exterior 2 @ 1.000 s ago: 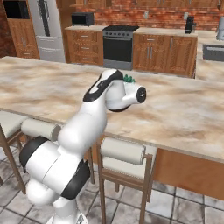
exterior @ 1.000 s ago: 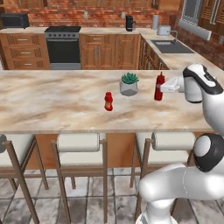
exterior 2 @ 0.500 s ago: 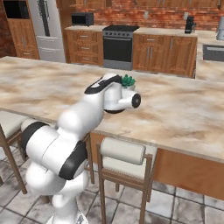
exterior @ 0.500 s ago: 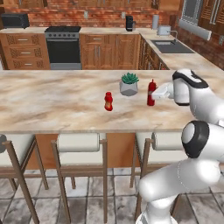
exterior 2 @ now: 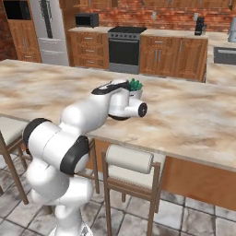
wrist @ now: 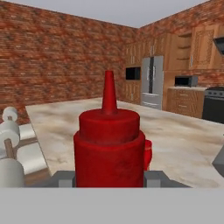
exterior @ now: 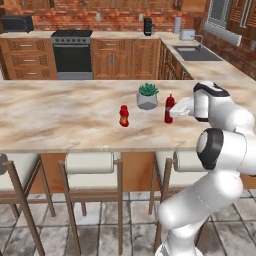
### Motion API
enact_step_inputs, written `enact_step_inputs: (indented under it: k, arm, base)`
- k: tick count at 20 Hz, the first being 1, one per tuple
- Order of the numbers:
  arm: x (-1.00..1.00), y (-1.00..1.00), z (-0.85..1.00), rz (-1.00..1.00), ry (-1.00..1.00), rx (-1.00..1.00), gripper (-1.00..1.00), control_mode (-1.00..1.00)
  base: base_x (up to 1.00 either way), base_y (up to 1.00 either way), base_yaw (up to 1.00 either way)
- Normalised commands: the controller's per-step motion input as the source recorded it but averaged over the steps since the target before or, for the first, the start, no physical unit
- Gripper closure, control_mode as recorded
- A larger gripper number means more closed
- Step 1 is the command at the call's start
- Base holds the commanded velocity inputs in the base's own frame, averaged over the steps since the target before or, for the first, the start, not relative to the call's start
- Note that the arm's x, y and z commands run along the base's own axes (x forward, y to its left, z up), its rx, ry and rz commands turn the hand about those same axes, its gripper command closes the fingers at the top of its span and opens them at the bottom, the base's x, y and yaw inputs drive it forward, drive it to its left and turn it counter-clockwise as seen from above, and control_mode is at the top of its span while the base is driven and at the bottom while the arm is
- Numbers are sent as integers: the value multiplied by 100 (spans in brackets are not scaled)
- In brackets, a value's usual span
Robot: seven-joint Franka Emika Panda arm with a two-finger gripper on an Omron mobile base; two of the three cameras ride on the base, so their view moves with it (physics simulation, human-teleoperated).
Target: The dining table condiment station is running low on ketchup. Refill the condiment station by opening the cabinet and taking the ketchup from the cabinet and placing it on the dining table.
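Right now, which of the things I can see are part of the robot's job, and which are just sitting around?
Part of the job:
- the ketchup, upright between the fingers of the gripper
- the dining table, under it

Just sitting around:
- the shorter red bottle
- the potted plant
- the stools
- the oven and the sink behind

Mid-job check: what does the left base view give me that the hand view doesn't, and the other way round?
Left base view alone: the gripper holding the ketchup from the side, upright above the dining table right of the potted plant, with the stubby red bottle further left, apart from it.

Hand view alone: the ketchup close up, held between the two fingertips. Also the refrigerator beyond the dining table.

Both: the upright ketchup over the marble top and the stools.
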Motion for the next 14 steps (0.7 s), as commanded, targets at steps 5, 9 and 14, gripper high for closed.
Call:
enact_step_inputs:
  k: [5,9,14]
  arm:
    - [36,1,-9,10,0,0,100,-100]
    - [21,3,-13,8,0,0,100,-100]
    - [1,2,-17,5,0,0,100,-100]
  base:
    - [0,0,0]
    - [0,0,0]
    - [0,0,0]
